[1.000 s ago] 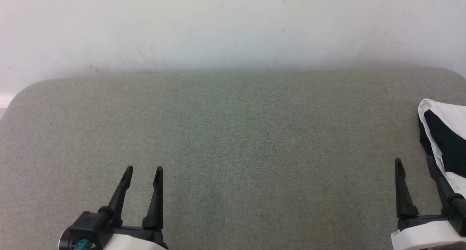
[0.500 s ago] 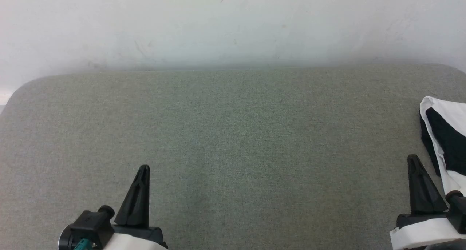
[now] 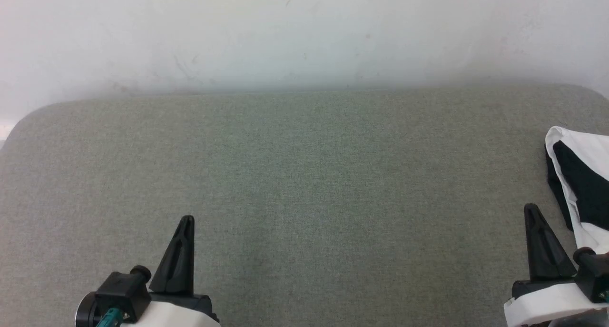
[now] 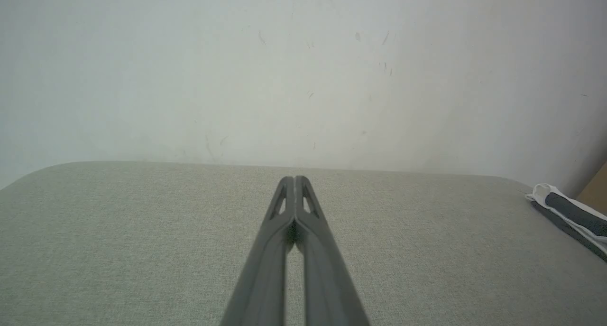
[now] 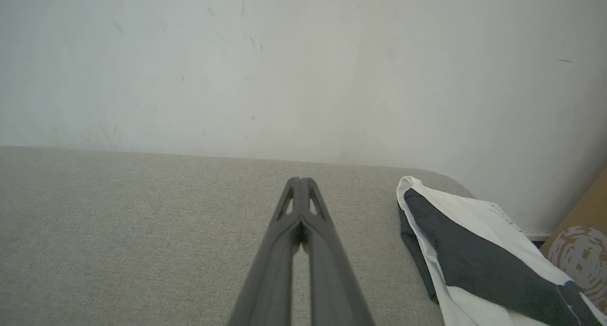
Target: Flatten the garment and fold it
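One garment [image 3: 583,174], white with black sections, lay bunched at the right end of the surface, outboard of the right gripper [image 3: 532,210] and reaching a little beyond its fingertips. In the right wrist view the garment [image 5: 474,250] sat to the right of the fingers, apart from their tips, with a broad black band crossing the white cloth and a dark edge along its near left side. From the left wrist view it [image 4: 569,214] appeared as a thin white and dark strip far to the right of that gripper's tips.

Two grippers were visible, neither holding anything. The right gripper's jaws were pressed together into a single dark point, the tips [image 5: 300,180] meeting in the wrist view. The left gripper [image 3: 187,222] had its jaws likewise pressed together [image 4: 294,180], well apart from the garment, with bare surface ahead of it and to both sides.

One surface [image 3: 304,184] carried everything: a grey-green woven covering with rounded far corners, bare between the two pairs of jaws. Beyond the fingertips it ended at one pale wall [image 3: 304,32] marked with faint scuffs. Past the garment, further right of the right jaws, stood one brown cardboard box [image 5: 581,240] bearing a whitish round print.
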You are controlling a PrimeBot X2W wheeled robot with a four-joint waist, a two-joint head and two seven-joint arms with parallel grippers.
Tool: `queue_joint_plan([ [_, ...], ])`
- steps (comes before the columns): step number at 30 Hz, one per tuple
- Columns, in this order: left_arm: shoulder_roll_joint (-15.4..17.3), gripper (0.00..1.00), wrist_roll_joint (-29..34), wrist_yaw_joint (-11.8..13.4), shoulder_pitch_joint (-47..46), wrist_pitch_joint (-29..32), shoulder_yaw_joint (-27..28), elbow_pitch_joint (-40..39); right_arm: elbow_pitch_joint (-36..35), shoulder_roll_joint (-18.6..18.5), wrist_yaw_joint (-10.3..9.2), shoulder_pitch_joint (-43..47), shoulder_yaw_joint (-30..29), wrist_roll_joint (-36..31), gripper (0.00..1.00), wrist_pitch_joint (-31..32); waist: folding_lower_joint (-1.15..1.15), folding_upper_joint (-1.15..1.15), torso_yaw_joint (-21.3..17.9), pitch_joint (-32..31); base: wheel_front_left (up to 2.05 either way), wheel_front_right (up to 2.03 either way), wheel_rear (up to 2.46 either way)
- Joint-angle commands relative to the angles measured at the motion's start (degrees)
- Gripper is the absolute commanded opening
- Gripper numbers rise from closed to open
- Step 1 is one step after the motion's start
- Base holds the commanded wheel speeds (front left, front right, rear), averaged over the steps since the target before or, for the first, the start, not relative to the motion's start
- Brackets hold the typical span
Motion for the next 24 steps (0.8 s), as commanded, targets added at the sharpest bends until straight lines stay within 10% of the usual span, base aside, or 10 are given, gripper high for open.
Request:
queue_joint_plan([
  [1, -0.5, 0.0, 1.1, -0.5, -0.9, 0.2, 0.6, 0.3, 0.2, 0.0, -0.01, -0.9, 0.3, -0.2, 0.0, 0.2, 0.0, 0.0, 0.0, 0.0, 0.0, 0.0, 0.0],
  [24, -3.5, 0.0, 5.8, -2.4, -2.1, 2.9, 3.7, 2.1, 1.0, 0.1, -0.02, -2.2, 2.0, -0.5, 0.0, 2.1, 0.0, 0.0, -0.6, -0.5, 0.0, 0.0, 0.0],
])
